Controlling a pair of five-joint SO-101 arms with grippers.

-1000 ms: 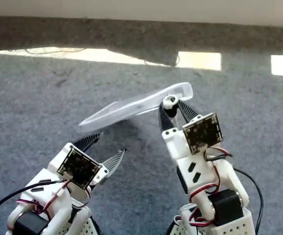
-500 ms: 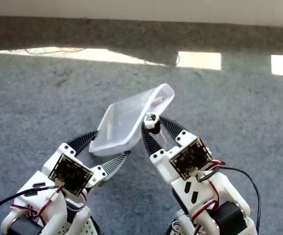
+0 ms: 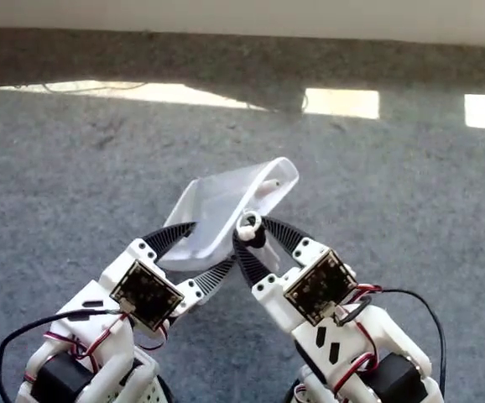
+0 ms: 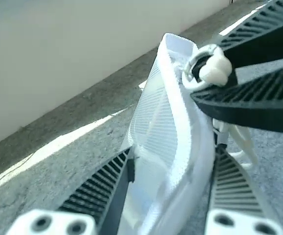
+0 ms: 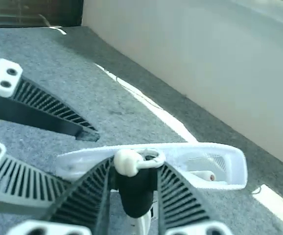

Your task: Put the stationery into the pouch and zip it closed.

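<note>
The left hand point(image 3: 213, 245), fingers spread wide, straddles the near end of the see-through pouch point(image 3: 226, 195). The right hand point(image 3: 251, 228) pinches the white zip pull point(image 3: 247, 222), holding the pouch off the grey carpet point(image 3: 410, 210). Zipping appears to be in hand. Next, the left hand likely must clamp the pouch. The hands crowd each other. Beyond, sunlit strips point(image 3: 341, 103) lie short of a pale wall point(image 3: 226, 13).

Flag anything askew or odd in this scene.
The pouch hangs tilted off the carpet, one end up, with the right gripper shut on its zipper pull and the left gripper at its lower end. Nothing looks spilled or damaged.
</note>
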